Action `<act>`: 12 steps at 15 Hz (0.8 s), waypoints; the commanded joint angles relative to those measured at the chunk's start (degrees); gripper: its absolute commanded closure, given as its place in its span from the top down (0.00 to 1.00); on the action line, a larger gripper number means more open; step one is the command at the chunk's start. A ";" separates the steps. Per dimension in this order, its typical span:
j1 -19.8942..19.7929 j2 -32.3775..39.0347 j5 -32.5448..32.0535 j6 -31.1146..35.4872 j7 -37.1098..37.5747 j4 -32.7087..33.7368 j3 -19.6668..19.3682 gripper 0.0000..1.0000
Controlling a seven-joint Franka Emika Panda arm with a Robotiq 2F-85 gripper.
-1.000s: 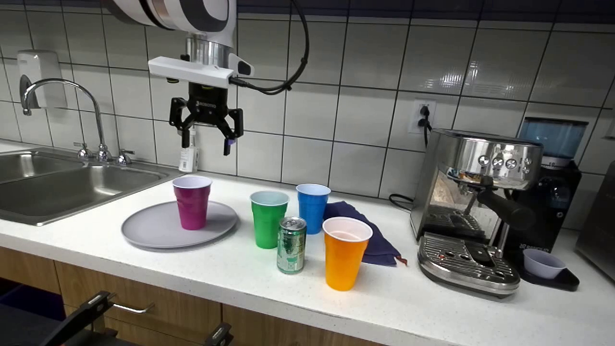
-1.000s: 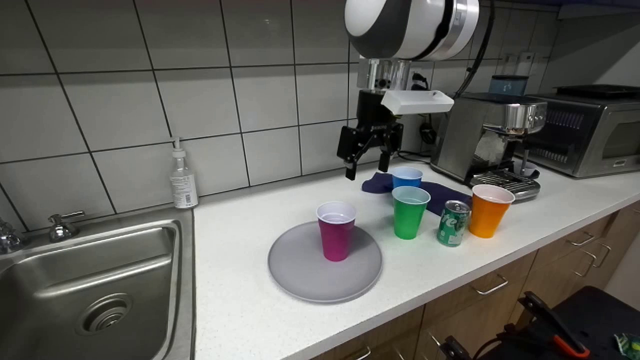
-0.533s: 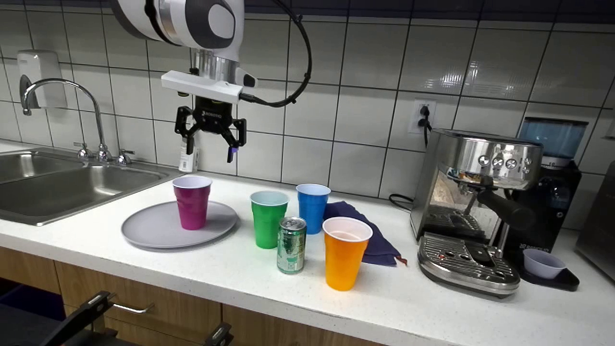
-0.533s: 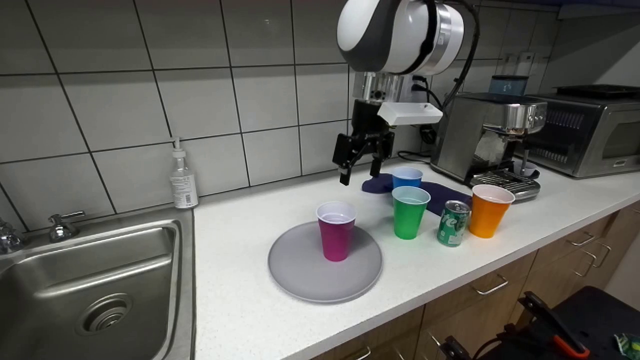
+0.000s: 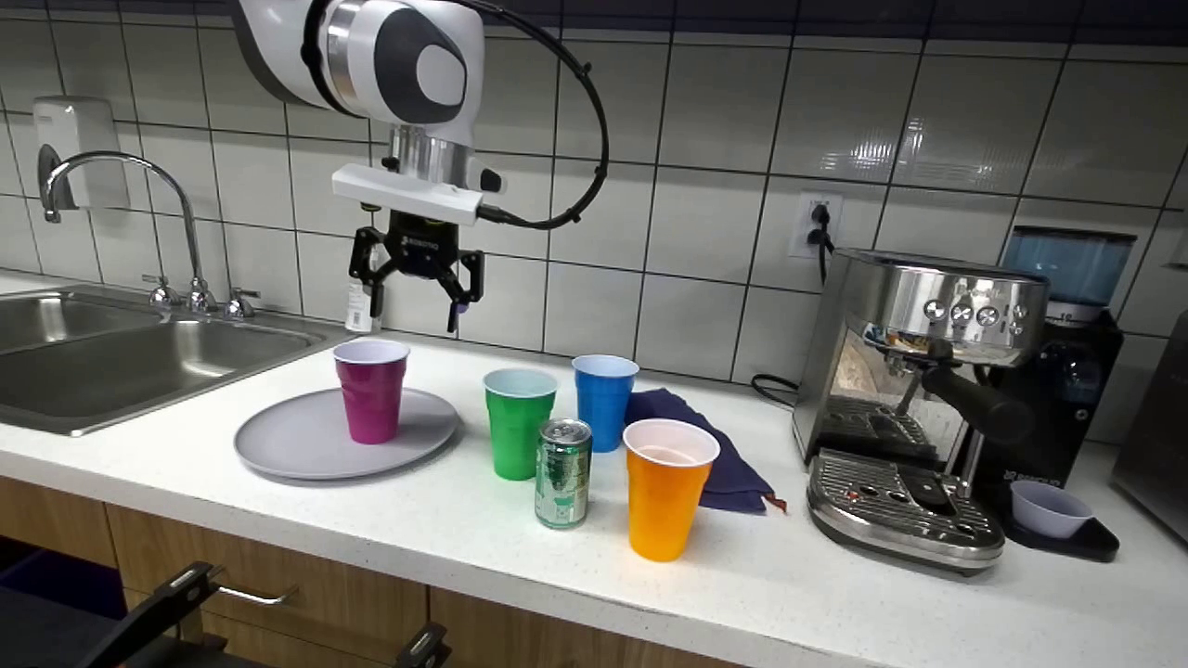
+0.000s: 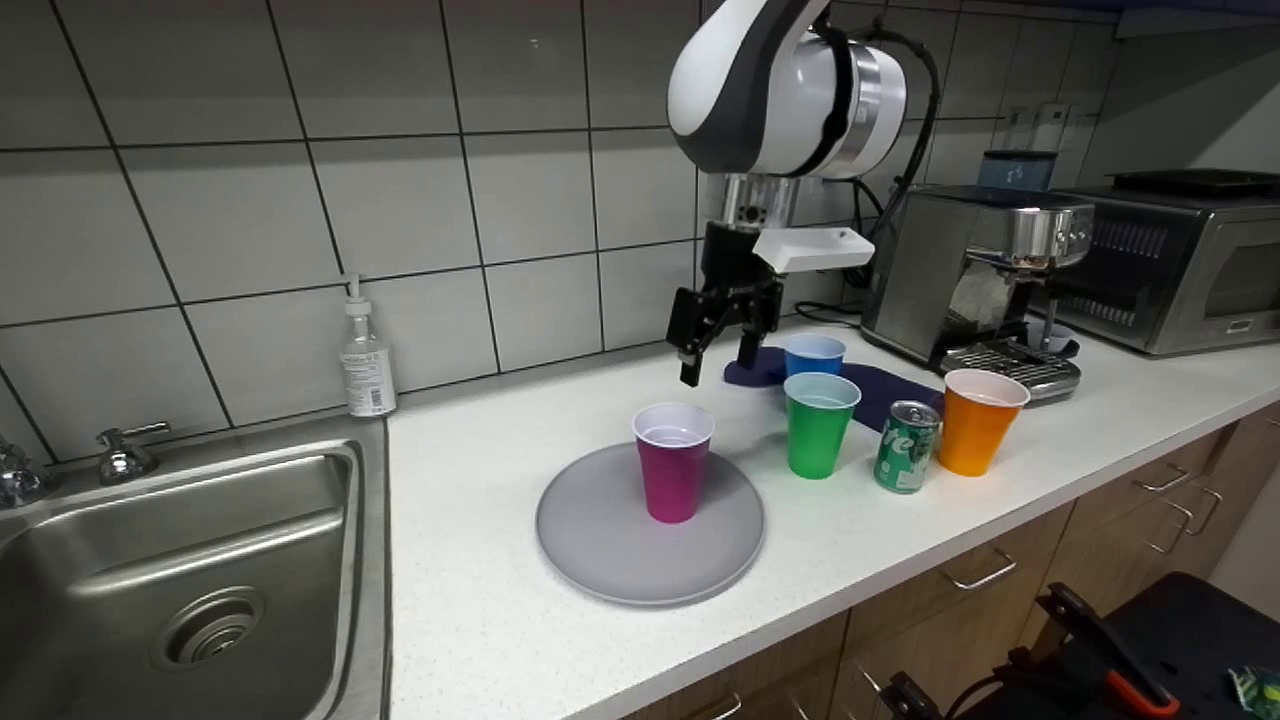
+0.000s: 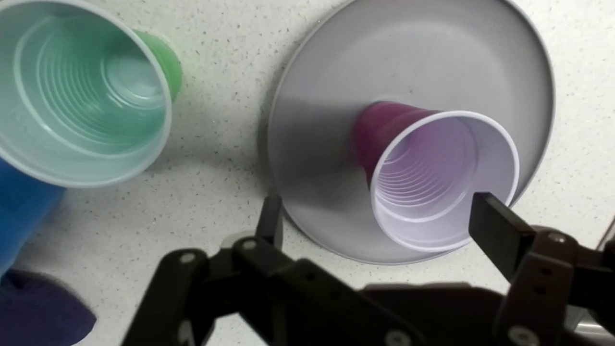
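In an exterior view, the black, angular two-fingered gripper [image 5: 415, 314] hangs released, its fingers [image 5: 376, 301] spread apart, above the flecked white countertop [image 5: 399, 510]; just below, apart from it, the tapered magenta plastic cup [image 5: 373, 394] stands upright on the flat, round, matte grey plate [image 5: 288, 441]; beside the plate stands the tapered green plastic cup [image 5: 520, 427], near the shiny cylindrical green metal can [image 5: 562, 473], the bright blue plastic cup [image 5: 605, 408] and the flared orange plastic cup [image 5: 670, 496]; the limp, dark blue cloth [image 5: 724, 464] lies behind the orange one, and the boxy polished-steel espresso machine [image 5: 877, 380] stands farther along. In an exterior view, the gripper hangs higher than the magenta cup's rim, before glossy rectangular wall tiles [image 6: 530, 200]; the translucent plastic pump bottle [image 6: 367, 375] stands at a rear corner of the smooth stainless-steel sink [image 6: 370, 600]. In the wrist view, concentric ridges line the pale lilac inside of the magenta cup and the pale green inside of the green cup; one blunt, square-edged fingertip [image 7: 499, 233] overlaps the magenta cup's round rim from this angle, while the second shows just beside the plate's thin edge.
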 commanded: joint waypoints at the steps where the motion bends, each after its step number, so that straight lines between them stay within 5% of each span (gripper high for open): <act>1: -1.58 2.57 0.46 0.09 -2.17 2.00 1.72 1.00; 12: -2.05 8.68 -0.82 2.36 -0.88 3.39 3.60 1.00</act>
